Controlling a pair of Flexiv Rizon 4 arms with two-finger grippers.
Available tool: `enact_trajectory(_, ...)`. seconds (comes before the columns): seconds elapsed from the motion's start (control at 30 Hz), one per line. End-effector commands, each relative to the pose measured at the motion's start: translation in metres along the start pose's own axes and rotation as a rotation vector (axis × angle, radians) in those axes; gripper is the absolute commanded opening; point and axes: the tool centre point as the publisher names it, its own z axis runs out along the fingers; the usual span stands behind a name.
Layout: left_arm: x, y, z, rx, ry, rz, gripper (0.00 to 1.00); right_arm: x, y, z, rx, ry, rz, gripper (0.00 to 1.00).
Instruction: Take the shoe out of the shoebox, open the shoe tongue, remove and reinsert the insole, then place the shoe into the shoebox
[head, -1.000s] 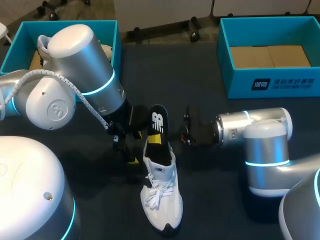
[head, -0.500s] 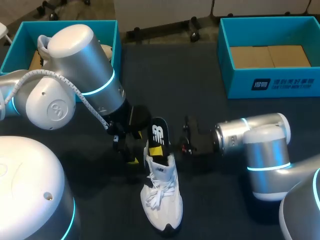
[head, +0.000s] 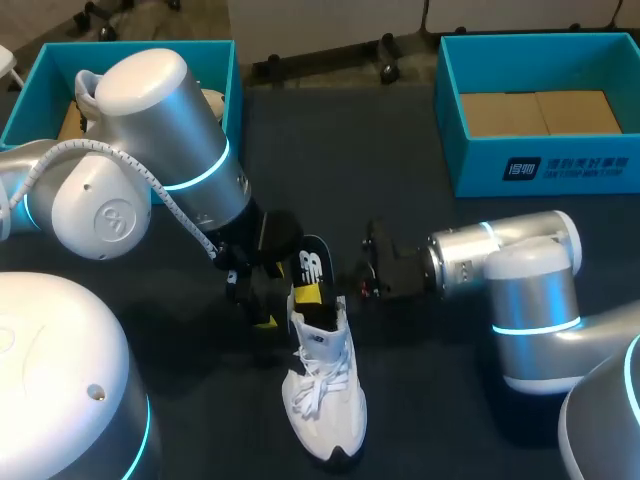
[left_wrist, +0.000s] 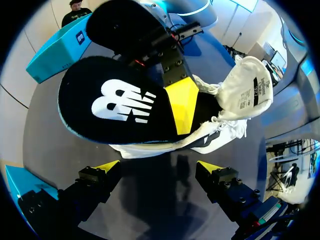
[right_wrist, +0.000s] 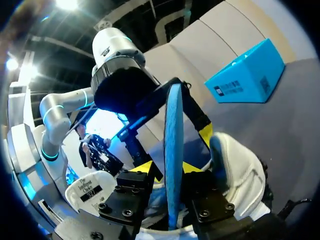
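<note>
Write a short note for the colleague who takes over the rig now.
Right gripper: opening around the insole, which stands partly in the shoe.
Left gripper: open, beside the shoe, touching nothing.
Shoe: on the table, tongue pulled open.
Done: shoe out; the insole has sunk deeper over the last second, so reinsertion seems under way.
To do: seat the insole, put the shoe in the shoebox.

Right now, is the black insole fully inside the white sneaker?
Partly out: the black insole sticks up from the white sneaker, between the right gripper's opening fingers.
</note>
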Motion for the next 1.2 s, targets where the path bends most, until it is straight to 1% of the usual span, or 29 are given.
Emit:
enact_trajectory(0.03, 0.0, 0.0, 0.002, 0.0, 0.0, 0.001, 1.0, 0.003, 0.008, -0.002, -0.006, -0.012, -0.008, 0.28)
enact_trajectory(0.13, 0.0, 0.0, 0.002, 0.0, 0.0, 0.001, 1.0, 0.0, 0.012, -0.005, -0.028, -0.014, -0.014, 0.17)
enact_trajectory(0.27, 0.0, 0.0, 0.002, 0.0, 0.0, 0.001, 1.0, -0.003, 0.016, -0.007, -0.045, -0.01, -0.019, 0.13)
enact_trajectory(0.3, 0.0, 0.0, 0.002, 0.0, 0.0, 0.001, 1.0, -0.005, 0.017, -0.007, -0.05, -0.009, -0.019, 0.09)
enact_trajectory(0.33, 0.0, 0.0, 0.002, 0.0, 0.0, 0.001, 1.0, -0.006, 0.018, -0.007, -0.053, -0.004, -0.015, 0.02)
enact_trajectory(0.37, 0.0, 0.0, 0.002, 0.0, 0.0, 0.001, 1.0, -0.008, 0.019, -0.006, -0.061, 0.002, -0.007, 0.0)
enact_trajectory(0.47, 0.0, 0.0, 0.002, 0.0, 0.0, 0.001, 1.0, -0.014, 0.017, -0.006, -0.07, 0.018, 0.021, 0.0)
enact_trajectory(0.6, 0.0, 0.0, 0.002, 0.0, 0.0, 0.001, 1.0, -0.018, 0.009, -0.003, -0.058, 0.033, 0.059, 0.0)
enact_trajectory(0.97, 0.0, 0.0, 0.002, 0.0, 0.0, 0.001, 1.0, -0.01, -0.021, 0.0, -0.014, 0.013, 0.15, 0.0)
enact_trajectory(1.07, 0.0, 0.0, 0.002, 0.0, 0.0, 0.001, 1.0, -0.008, -0.025, 0.0, -0.018, 0.008, 0.153, 0.0)
enact_trajectory(1.2, 0.0, 0.0, 0.002, 0.0, 0.0, 0.001, 1.0, -0.004, -0.023, 0.0, -0.025, -0.001, 0.141, 0.0)
